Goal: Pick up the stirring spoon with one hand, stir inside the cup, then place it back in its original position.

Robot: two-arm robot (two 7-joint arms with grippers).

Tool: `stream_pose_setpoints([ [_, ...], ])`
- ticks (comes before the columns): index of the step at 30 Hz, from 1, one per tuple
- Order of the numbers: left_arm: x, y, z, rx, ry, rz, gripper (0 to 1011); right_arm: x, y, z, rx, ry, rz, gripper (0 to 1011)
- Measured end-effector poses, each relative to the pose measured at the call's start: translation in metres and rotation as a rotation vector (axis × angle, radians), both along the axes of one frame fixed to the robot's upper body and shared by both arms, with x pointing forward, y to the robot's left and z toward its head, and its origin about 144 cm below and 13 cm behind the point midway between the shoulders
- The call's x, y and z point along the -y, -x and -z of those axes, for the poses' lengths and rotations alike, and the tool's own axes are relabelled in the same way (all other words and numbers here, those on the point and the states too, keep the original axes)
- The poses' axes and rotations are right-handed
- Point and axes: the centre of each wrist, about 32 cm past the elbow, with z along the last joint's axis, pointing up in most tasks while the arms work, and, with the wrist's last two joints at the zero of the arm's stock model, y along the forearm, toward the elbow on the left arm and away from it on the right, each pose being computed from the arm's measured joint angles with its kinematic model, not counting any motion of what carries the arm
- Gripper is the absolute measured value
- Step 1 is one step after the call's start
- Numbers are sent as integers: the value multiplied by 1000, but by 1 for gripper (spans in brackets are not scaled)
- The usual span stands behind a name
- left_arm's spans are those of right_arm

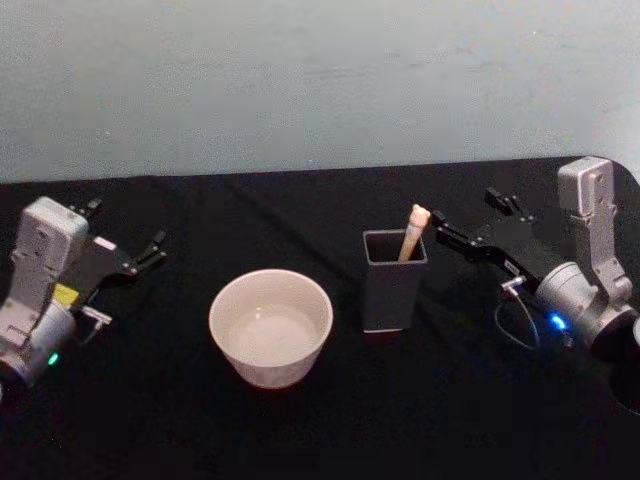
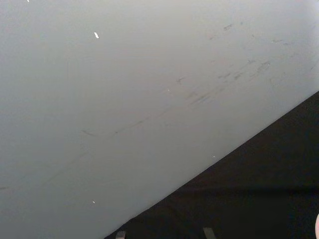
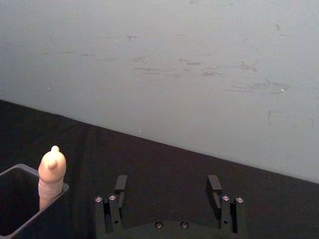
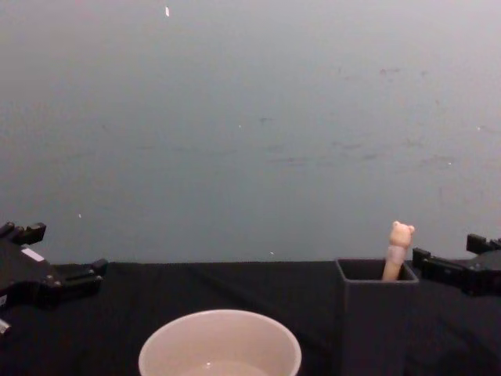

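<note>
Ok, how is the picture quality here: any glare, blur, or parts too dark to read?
Head view: soft, the black tablecloth swallows detail, though the wide cream-white cup and dark grey square holder stand out. Chest view: even light, no glare, the bear-topped beige stirring spoon reads clearly. Right wrist view: sharp enough, open right hand dark against cloth. Left wrist view: mostly scuffed grey wall, featureless.

A pale grey wall, marked with faint dark scuffs and a few small white specks, takes up most of the left wrist view, meeting along a slanting edge the black-covered bench, at whose lower border two small grey finger tips just poke in.
</note>
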Motion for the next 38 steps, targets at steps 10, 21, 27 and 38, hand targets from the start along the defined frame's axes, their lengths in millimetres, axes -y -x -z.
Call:
stream_pose_setpoints([
  [10,0,0,0,0,0,0,1001,0,0,0,1,-1,0,1002],
  [21,0,0,0,0,0,0,1001,0,0,0,2,-2,1,1002],
  [27,0,0,0,0,0,0,1001,0,0,0,2,-2,1,1002],
  [38,0,0,0,0,0,0,1001,0,0,0,2,-2,0,1002],
])
